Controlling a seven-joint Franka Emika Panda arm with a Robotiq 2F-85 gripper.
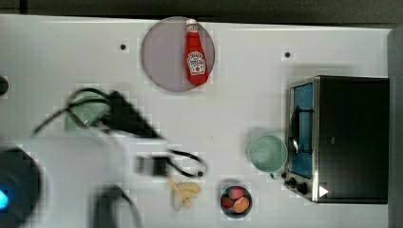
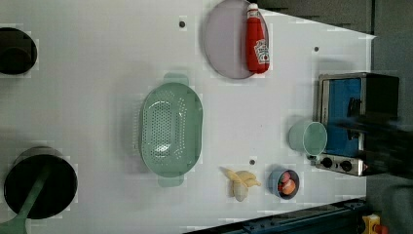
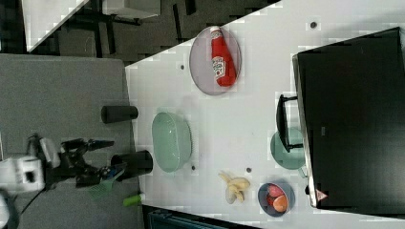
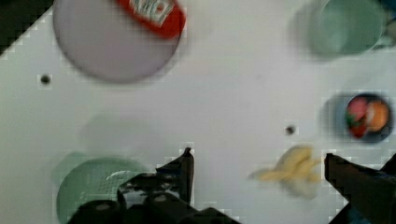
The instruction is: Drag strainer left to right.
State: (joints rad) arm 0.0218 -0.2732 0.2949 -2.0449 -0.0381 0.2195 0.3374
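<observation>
Left view, strainer (image 2: 170, 129): pale mint-green oval colander, upright on the white table (image 2: 97, 73), about mid-table, its perforated base bare with nothing inside; a small handle tab shows at each end.
Top view, strainer: partly covered by the blurred arm, a patch of green mesh shows at the top view's left (image 1: 85, 111).
Right view, strainer: seen side-on near the table's edge at the right view's left (image 3: 171, 141), well apart from the gripper.
Gripper: in the wrist view the two dark fingers stand spread wide with the bananas on the table showing between them (image 4: 259, 163); nothing is pinched. One finger (image 4: 186, 170) lies just beside the strainer's rim in the picture; it is high above and does not touch.
Grey plate (image 2: 224, 41): round, at the far edge of the table, with a red ketchup bottle (image 2: 256, 41) lying on its side across it, cap pointing away from the strainer.
Plain green mug (image 2: 309, 138): small, round, without holes, nothing in it, just beside the toaster oven (image 2: 358, 122).
Toaster oven: black body, blue-tinted door, knobs at one end.
Small dark bowl (image 2: 285, 184): holds red and orange pieces, near the table's near edge.
Bananas (image 2: 242, 183): a small yellow bunch lying loose on the table between the strainer and the small dark bowl.
Black pot (image 2: 41, 183): off beyond the strainer at the left view's left, a green utensil handle leaning out of it.
</observation>
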